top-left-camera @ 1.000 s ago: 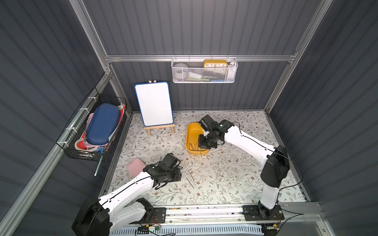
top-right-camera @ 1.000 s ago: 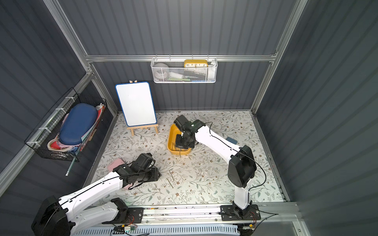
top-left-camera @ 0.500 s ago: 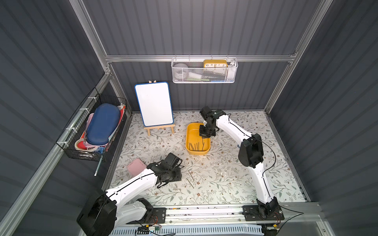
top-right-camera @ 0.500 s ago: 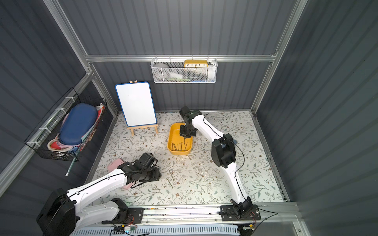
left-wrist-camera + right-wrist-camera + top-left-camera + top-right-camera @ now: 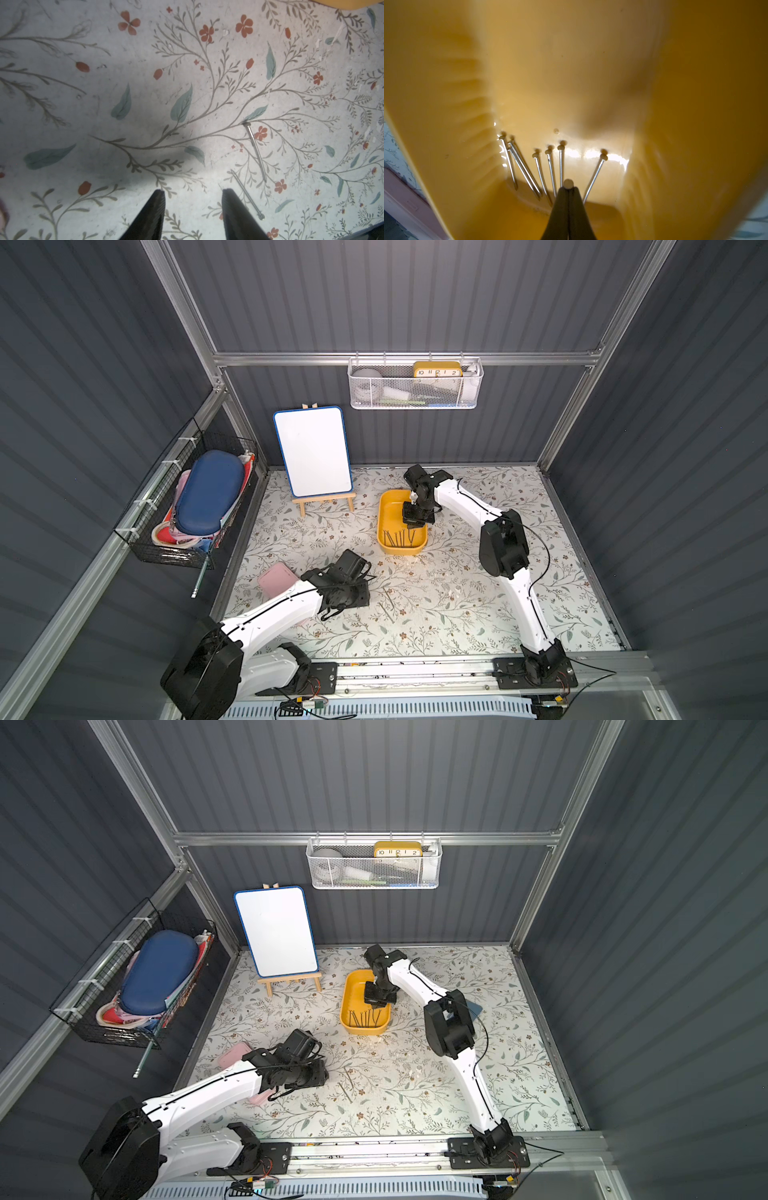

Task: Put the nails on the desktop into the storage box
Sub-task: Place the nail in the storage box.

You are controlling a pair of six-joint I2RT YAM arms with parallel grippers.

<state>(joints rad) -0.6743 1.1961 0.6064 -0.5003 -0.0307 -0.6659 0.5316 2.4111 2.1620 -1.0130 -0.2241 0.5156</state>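
Observation:
The yellow storage box [image 5: 388, 506] [image 5: 353, 990] stands on the floral desktop [image 5: 457, 597] at mid-table. Several nails [image 5: 401, 537] [image 5: 550, 168] lie in its near end. My right gripper [image 5: 413, 522] [image 5: 376, 1004] [image 5: 568, 188] hangs inside the box, shut on one nail whose head [image 5: 568, 184] pokes out at the fingertips. Two nails [image 5: 388, 601] [image 5: 348, 1083] [image 5: 256, 152] lie on the desktop near the front. My left gripper [image 5: 365, 593] [image 5: 323, 1075] [image 5: 193, 192] hovers just left of them, open, with nothing between its fingers.
A whiteboard on an easel [image 5: 312, 452] stands at the back left. A flat pink case [image 5: 276, 578] lies under the left arm. A flat blue square [image 5: 471, 1006] lies behind the right arm's elbow. Wire baskets hang on the left wall [image 5: 195, 506] and back wall [image 5: 415, 385].
The right arm's elbow has swung in toward the table's middle and its wrist still reaches the box from the right side; its gripper stays over the box. The left arm has barely shifted.

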